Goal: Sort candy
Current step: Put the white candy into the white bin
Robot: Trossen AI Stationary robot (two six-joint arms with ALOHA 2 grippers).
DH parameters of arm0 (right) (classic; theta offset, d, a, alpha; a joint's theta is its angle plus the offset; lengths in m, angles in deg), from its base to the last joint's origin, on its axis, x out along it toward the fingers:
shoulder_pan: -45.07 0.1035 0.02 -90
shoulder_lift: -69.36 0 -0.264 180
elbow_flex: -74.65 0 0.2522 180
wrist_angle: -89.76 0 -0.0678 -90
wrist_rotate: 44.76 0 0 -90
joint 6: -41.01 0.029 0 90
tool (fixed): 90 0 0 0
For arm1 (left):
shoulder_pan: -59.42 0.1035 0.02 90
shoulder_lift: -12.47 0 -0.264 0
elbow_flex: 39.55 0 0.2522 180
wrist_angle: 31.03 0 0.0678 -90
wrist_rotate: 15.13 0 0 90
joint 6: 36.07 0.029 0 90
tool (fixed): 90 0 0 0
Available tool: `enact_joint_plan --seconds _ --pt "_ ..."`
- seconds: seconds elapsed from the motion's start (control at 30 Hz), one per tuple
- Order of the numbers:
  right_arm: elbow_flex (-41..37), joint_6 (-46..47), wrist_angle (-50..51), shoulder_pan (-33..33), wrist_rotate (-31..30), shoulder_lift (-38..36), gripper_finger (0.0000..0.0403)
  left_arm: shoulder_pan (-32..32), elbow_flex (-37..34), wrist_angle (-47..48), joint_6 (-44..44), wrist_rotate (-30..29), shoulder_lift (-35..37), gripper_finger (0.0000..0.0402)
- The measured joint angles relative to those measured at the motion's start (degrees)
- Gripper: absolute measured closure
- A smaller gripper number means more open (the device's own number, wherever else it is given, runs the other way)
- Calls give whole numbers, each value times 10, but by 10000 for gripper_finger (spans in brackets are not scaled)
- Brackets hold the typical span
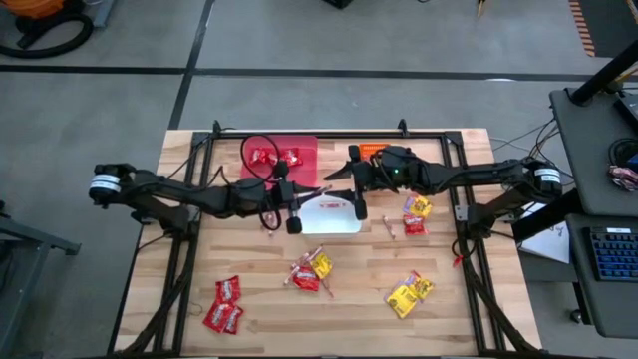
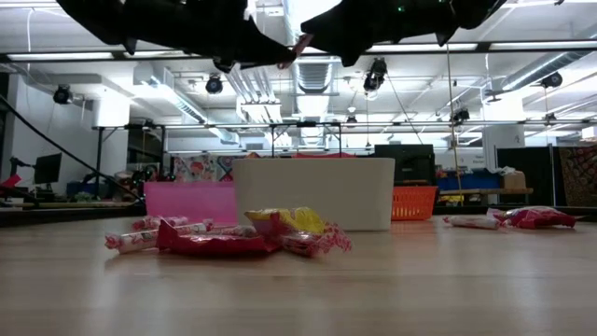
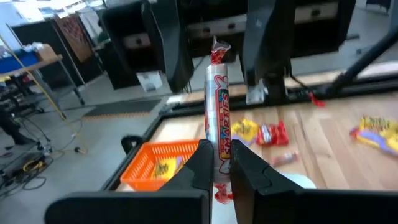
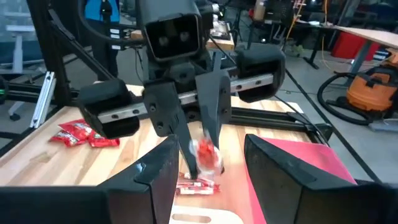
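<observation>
Left wrist view showing left end effector (image 3: 216,163) squeezing 1 red-and-white candy stick (image 3: 217,115) above the white bin (image 1: 332,214), right end effector (image 4: 200,163) hanging close with fingers apart, more candy (image 1: 309,271) lying on the worktop (image 1: 359,309)

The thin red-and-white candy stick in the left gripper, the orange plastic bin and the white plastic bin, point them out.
thin red-and-white candy stick (image 3: 217,118): left wrist view, middle of its wrapper.
left gripper (image 3: 217,163): left wrist view, between its fingertips.
orange plastic bin (image 3: 155,163): left wrist view, mesh wall.
white plastic bin (image 2: 312,193): low view, front wall.
</observation>
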Motion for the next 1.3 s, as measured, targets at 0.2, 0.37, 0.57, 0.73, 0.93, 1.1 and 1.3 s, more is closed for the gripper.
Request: enact_joint_plan --seconds 0.2,0.37,0.57,0.73,0.93,1.1,1.3 --pt "0 6 4 0 0 0 260 0 0 -43 -2 0 -25 397" --pt "0 6 8 0 0 0 310 0 0 -58 -4 0 -36 397" --pt "0 5 20 0 0 0 366 0 0 -63 -13 0 -36 391" --pt "0 2 37 0 0 -1 366 0 0 -60 -19 0 -36 358" --pt "10 10 134 -1 0 -2 366 1 0 -9 -45 0 -35 312" --pt "43 25 236 -2 0 7 366 2 0 72 -80 -25 -17 280" --pt "80 40 348 0 -40 60 366 2 0 183 -115 -27 34 267"
